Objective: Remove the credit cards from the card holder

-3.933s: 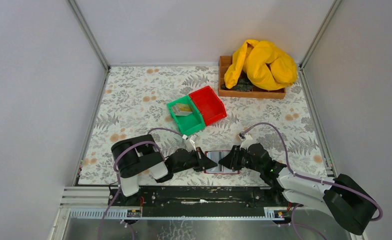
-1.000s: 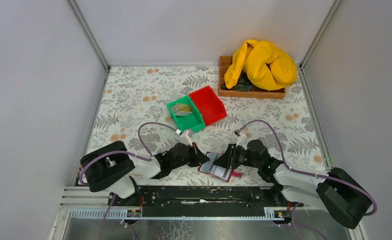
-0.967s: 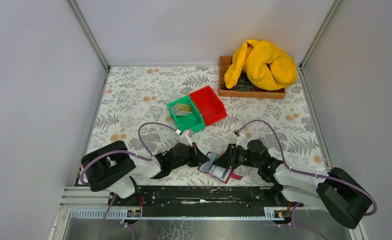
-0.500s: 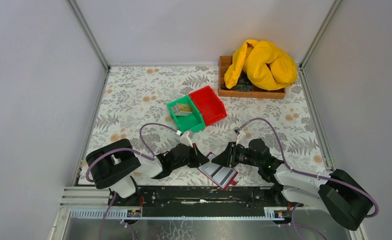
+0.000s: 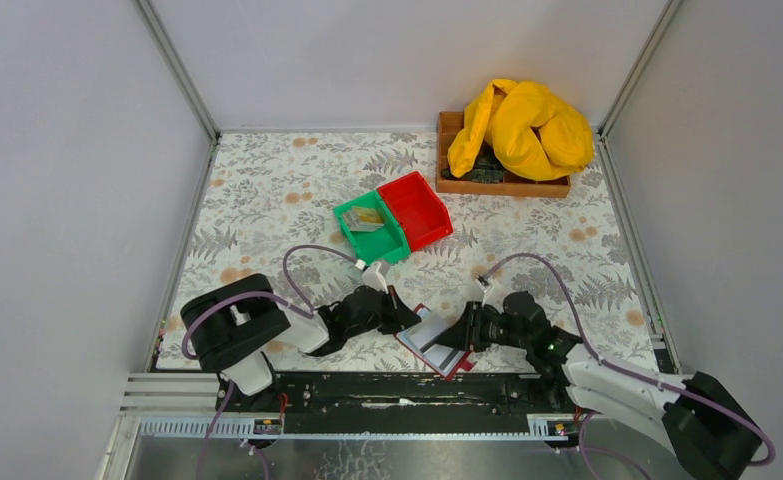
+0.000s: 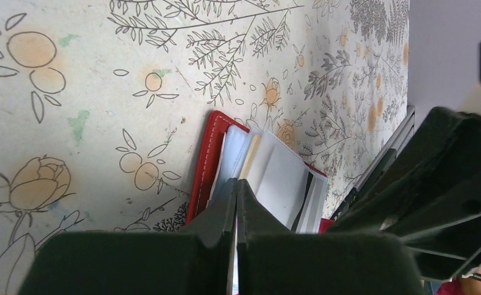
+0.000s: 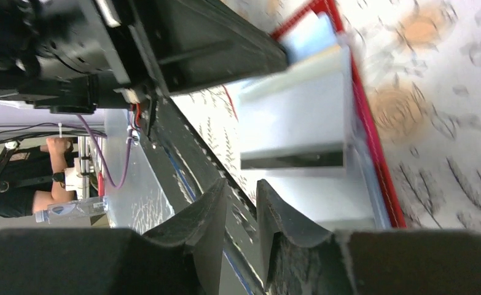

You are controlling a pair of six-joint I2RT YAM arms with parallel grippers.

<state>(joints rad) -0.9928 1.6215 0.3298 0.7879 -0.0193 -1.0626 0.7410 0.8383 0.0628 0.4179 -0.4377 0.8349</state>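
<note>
Extraction step, no card out yet as far as I can see. The card holder (image 5: 435, 347) lies open at the near edge of the table, between the two tools, with the credit cards (image 5: 428, 328) fanned in its pocket. The left gripper (image 5: 405, 318) is clamped tight at the holder's far-left corner. A pale sliver shows between its fingers, so I read it as pinching the inner flap to anchor the holder. The right gripper (image 7: 241, 187) has its fingers slightly parted with nothing between them, tips just short of the striped card (image 7: 293, 132). My read of the next move: slide the right tips over that card's free edge, nip it, and pull along the pocket axis while the left holds steady. A skewed pull would likely drag the whole holder. The green bin (image 5: 395, 247) beyond already holds something card-like, so that's probably the drop spot. The top view gives the layout only; the jaws are too small to judge there. The left wrist view shows the red stitched border and the card stack: pale blue, tan, white-grey. The right wrist view alone shows the striped card standing proud of the pocket and the empty finger gap, though it's blurred.
</note>
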